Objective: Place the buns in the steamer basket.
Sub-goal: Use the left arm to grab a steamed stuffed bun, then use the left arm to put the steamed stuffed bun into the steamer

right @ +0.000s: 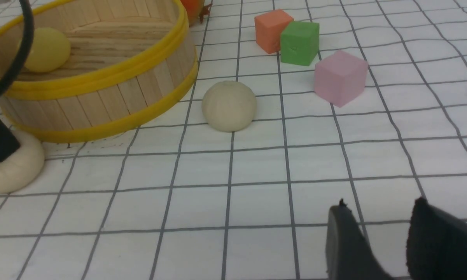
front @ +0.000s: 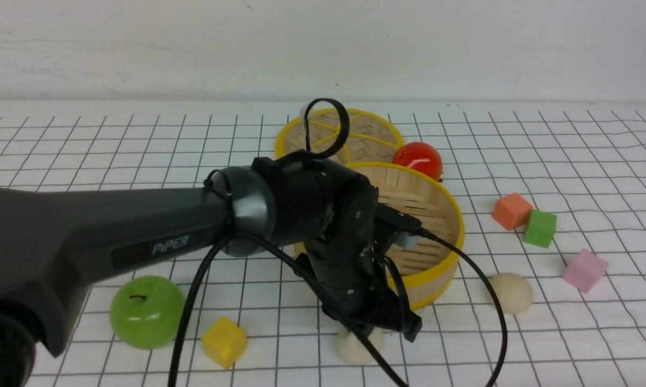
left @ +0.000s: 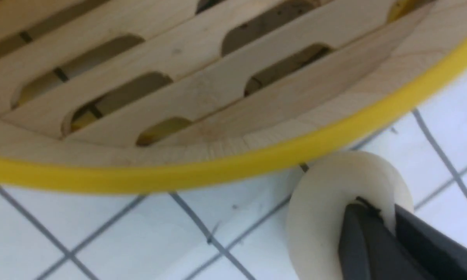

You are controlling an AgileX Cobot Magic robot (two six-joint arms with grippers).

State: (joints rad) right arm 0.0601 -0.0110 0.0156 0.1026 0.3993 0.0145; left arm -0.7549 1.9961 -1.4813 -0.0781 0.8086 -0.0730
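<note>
My left gripper is shut on a cream bun, pinching and squashing the soft dough. That bun rests on the cloth just outside the near wall of the steamer basket. Inside the basket lies a pale yellow bun. Another cream bun sits on the cloth to the basket's right, also in the right wrist view. My right gripper hangs open above the cloth with nothing between its fingers, well short of that bun.
The woven lid lies behind the basket beside a red tomato. A green apple and a yellow cube sit near left. Orange, green and pink cubes stand to the right.
</note>
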